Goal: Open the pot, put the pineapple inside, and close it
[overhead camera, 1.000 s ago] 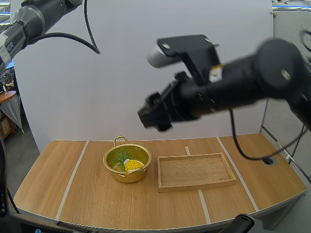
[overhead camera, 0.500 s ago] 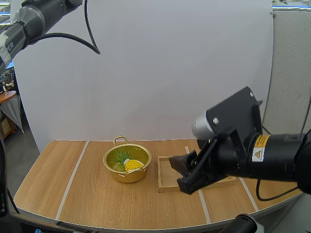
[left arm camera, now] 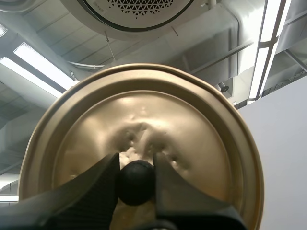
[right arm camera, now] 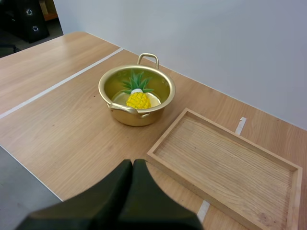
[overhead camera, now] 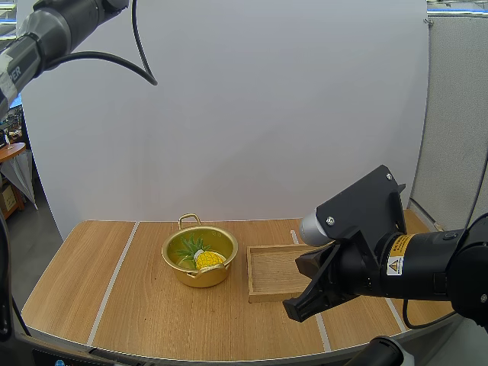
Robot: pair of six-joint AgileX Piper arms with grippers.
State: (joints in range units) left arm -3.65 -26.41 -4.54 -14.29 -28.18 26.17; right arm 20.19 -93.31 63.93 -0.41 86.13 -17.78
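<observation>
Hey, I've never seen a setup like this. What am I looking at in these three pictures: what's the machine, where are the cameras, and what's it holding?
This is a robot with two arms, each ending in a gripper with two black fingers. One picture is taken from above and behind the arms, looking down on a wooden table. The other two come from cameras that ride on each arm's wrist and look along its fingers.

On the table stands an open gold pot with a small pineapple inside. Beside it lies an empty wooden tray.

The left gripper pinches the black knob of the lid, which is held away from the pot. The right gripper is shut on nothing and hangs near the tray's front edge.
</observation>
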